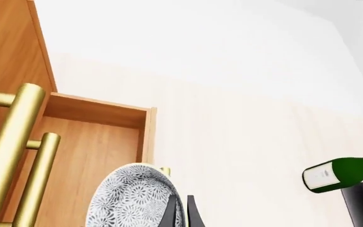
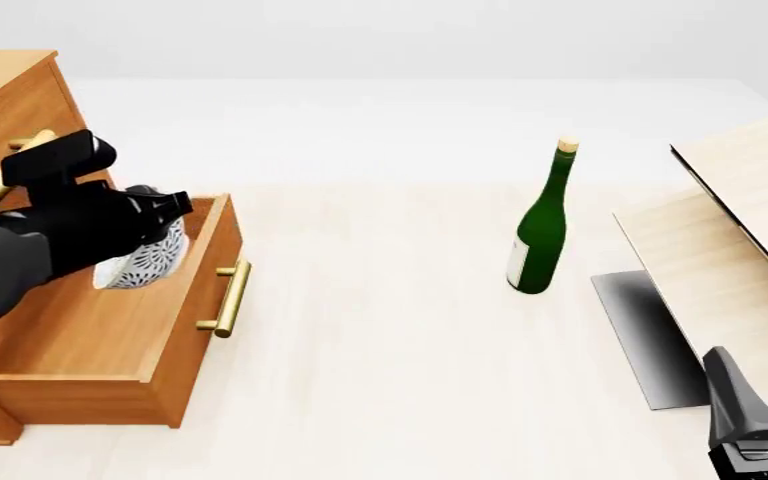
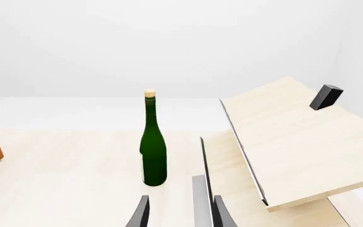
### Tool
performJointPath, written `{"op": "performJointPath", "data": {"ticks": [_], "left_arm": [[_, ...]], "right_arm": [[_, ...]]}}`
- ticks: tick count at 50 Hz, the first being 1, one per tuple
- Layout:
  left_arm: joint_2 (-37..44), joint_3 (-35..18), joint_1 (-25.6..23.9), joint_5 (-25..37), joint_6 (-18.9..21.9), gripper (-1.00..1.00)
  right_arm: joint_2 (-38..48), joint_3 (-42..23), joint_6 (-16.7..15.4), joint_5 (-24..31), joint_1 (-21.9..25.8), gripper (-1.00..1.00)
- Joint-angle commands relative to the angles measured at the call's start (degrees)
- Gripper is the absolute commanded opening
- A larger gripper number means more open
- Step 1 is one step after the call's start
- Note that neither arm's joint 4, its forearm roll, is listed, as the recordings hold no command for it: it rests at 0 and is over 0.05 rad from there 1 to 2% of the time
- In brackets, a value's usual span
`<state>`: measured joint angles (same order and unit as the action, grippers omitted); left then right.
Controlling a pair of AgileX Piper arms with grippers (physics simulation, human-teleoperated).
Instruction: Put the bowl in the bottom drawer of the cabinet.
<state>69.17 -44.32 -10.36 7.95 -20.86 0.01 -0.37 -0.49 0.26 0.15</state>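
The speckled white bowl [image 2: 145, 264] hangs tilted on its edge over the inside of the open bottom drawer [image 2: 104, 345] of the cabinet [image 2: 4, 95]. My left gripper [image 2: 160, 232] is shut on the bowl's rim. In the left wrist view the bowl [image 1: 131, 201] sits against the two dark fingers [image 1: 171, 213] of the left gripper [image 1: 181, 199], with the drawer's wooden floor [image 1: 96, 151] behind it. At the near right, far from the cabinet, my right gripper [image 2: 764, 400] stays open and holds nothing; its fingers [image 3: 142, 212] stand apart in the right wrist view.
A green wine bottle [image 2: 540, 228] stands upright mid-table. Pale wooden boards [image 2: 711, 265] with dark edges lean at the right, above a grey base [image 2: 638, 330]. The upper drawers' brass handles [image 1: 10, 151] stick out close beside the left wrist. The drawer's own brass handle [image 2: 228, 298] faces the bottle.
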Motion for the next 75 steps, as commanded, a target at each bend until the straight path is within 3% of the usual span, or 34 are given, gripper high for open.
{"op": "performJointPath", "data": {"ticks": [1,13,75], "left_arm": [[0.0,1.1,1.6,-1.2,-0.1,-1.00],[-0.5,1.7,4.1,-1.9,0.6,-1.00],[4.3,6.9,7.3,-7.5,-0.8,-1.00]], "right_arm": [[0.0,0.0,0.0,0.0,0.0,1.00],[0.0,0.0,0.0,0.0,0.0,1.00],[0.0,0.0,0.0,0.0,0.0,1.00]]}}
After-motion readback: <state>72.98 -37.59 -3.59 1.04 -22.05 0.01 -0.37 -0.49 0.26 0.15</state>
